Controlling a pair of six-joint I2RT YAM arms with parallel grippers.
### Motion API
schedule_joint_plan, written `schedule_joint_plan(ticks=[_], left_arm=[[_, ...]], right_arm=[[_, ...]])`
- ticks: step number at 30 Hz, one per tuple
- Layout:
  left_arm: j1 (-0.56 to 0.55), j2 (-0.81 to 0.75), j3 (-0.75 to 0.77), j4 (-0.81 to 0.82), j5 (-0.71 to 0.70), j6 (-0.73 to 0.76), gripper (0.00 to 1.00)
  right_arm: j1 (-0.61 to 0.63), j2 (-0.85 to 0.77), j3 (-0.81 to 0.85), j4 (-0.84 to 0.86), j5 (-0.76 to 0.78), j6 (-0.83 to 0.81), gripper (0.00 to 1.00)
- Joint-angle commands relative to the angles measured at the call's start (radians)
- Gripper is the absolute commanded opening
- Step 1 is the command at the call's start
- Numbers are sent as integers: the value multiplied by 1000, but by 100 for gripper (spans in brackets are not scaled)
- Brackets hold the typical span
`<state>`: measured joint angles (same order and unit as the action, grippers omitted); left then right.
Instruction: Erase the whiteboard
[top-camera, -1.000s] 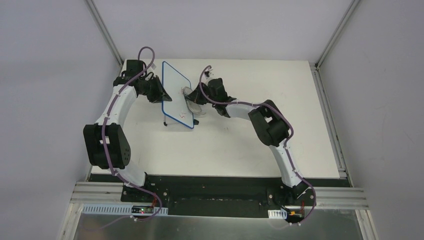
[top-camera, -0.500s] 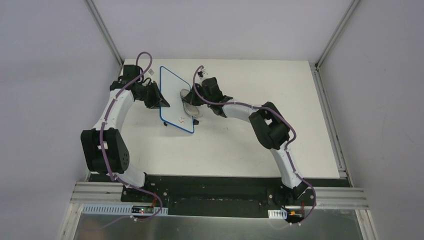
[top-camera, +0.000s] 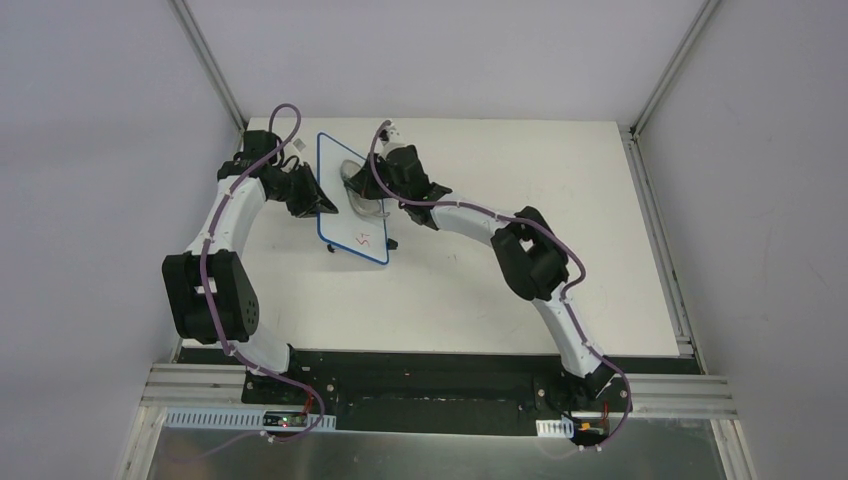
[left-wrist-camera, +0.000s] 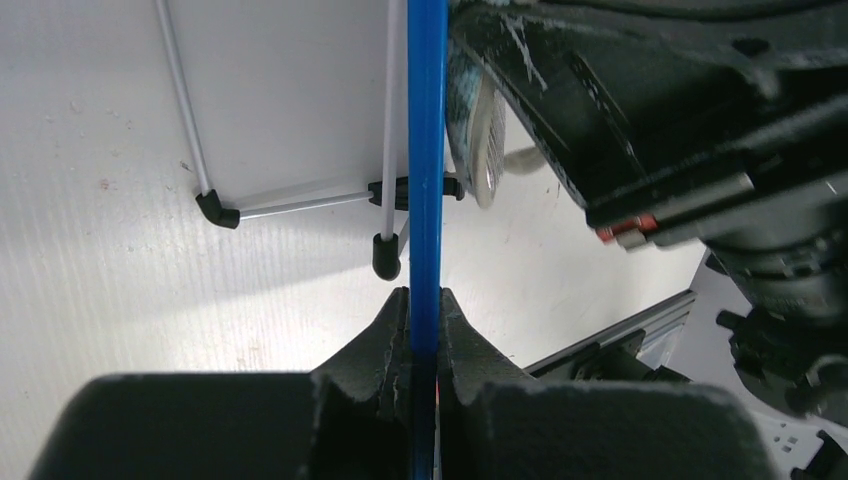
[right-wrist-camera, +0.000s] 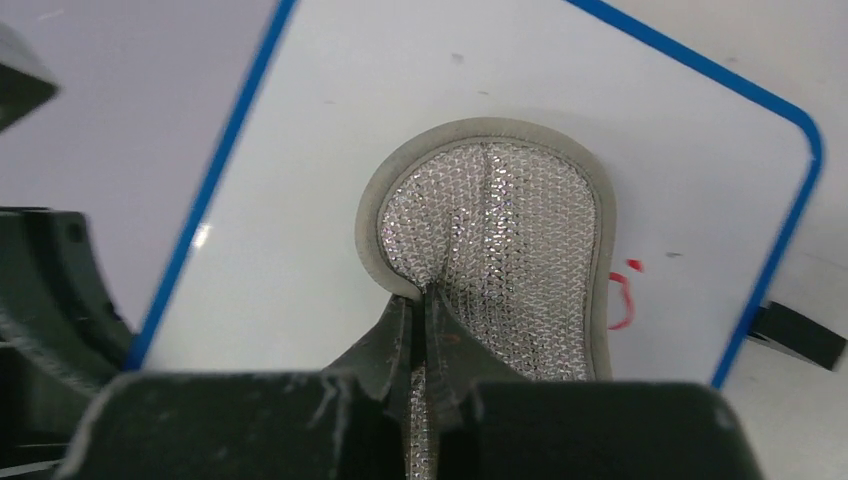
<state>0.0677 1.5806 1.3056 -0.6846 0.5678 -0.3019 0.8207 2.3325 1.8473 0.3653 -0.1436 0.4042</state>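
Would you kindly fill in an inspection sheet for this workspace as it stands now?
Surface: white table, matte.
Job's things: whiteboard stands steeply tilted on thin legs with black feet; red marks show near one corner; a silver mesh pad lies flat against its face.
Clutter: nothing seen.
Grippers: left gripper is shut on the whiteboard's blue rim; right gripper is shut on the pad.
Cables: purple cables run along both arms, looping free near the wrists.
Surroundings: grey walls; aluminium rail at the near edge.
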Motion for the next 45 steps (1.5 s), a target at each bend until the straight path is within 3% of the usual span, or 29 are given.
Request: schedule_joint_plan(ticks=[1, 7, 13, 17, 21, 25, 30, 34, 40, 45], left_arm=[[-26, 32, -9, -118, -68, 77, 0], [-26, 36, -14, -112, -54, 72, 0], [-26, 49, -7, -115, -58, 75, 0], [-26, 50, -8, -112, -51, 73, 0], [-26, 54, -7, -115, -55, 76, 0], [-25, 59, -3, -115, -51, 74, 0], [-27, 53, -6, -109, -43, 70, 0], [-27, 46, -11, -103, -35, 65, 0], [-27, 49, -18, -99, -38, 64, 0], [-28, 50, -14, -98, -37, 64, 0]], right_arm=[[-56, 65, -99, -67, 17, 10, 0], [-55, 98, -61, -86, -34, -22, 0], [35, 77, 55, -105, -50, -62, 0], [82, 27, 69, -22, -85, -83, 0], [40, 63, 74, 55, -124, 18, 0], [-25, 168, 125, 2, -137, 89, 0], [-84, 207, 98, -136, -56, 54, 0], [-109, 187, 29, -144, -21, 39, 0], [-92, 180, 80, -149, -60, 67, 0], [-7, 136, 143, -149, -111, 40, 0]])
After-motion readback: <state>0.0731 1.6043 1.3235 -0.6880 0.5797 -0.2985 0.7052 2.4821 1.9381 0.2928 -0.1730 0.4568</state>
